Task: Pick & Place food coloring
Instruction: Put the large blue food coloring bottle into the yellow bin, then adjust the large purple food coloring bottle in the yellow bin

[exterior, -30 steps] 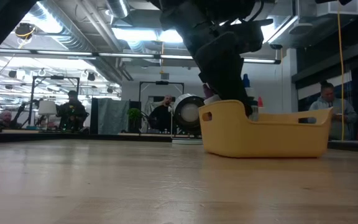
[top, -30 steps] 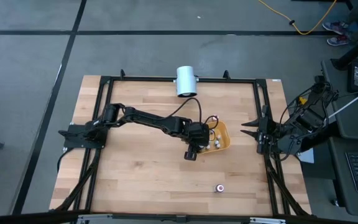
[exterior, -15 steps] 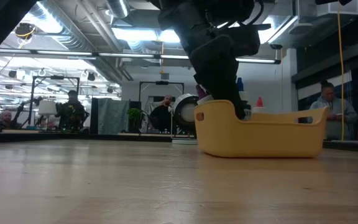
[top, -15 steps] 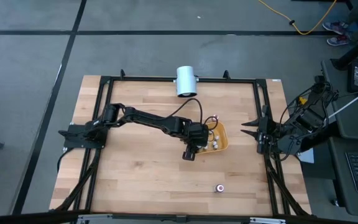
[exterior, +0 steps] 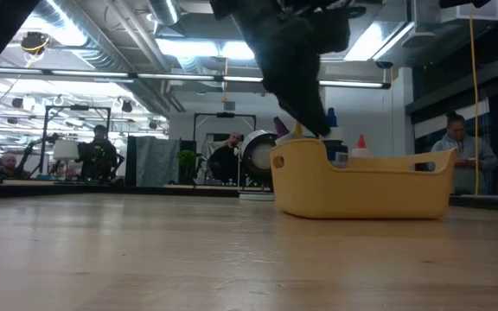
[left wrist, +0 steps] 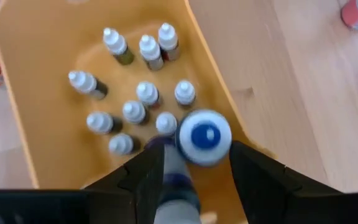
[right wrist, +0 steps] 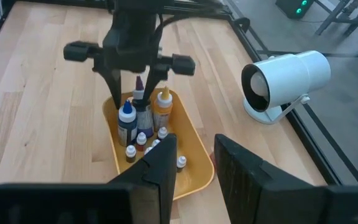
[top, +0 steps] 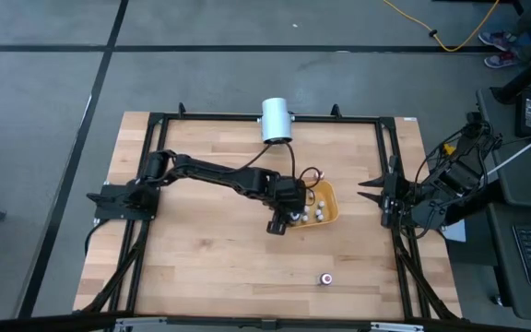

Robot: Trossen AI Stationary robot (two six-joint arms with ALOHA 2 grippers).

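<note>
left gripper point(left wrist: 188, 163) part open and empty, lifted since a second ago | over tray point(top: 332, 210), bottles inside | right gripper point(right wrist: 191, 160) parked open, far right | we reckon moving away's next

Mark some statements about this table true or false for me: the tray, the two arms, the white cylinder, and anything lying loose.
1. The orange-yellow tray holds several small white-capped dropper bottles. True.
2. The right gripper hangs over the tray. False: it waits at the table's right edge, and it is the left gripper that is over the tray.
3. The white cylinder lies apart from the tray. True.
4. Apart from the tray and the cylinder, nothing lies on the wood. False: a small reddish item lies alone on the wood, away from the tray.
</note>
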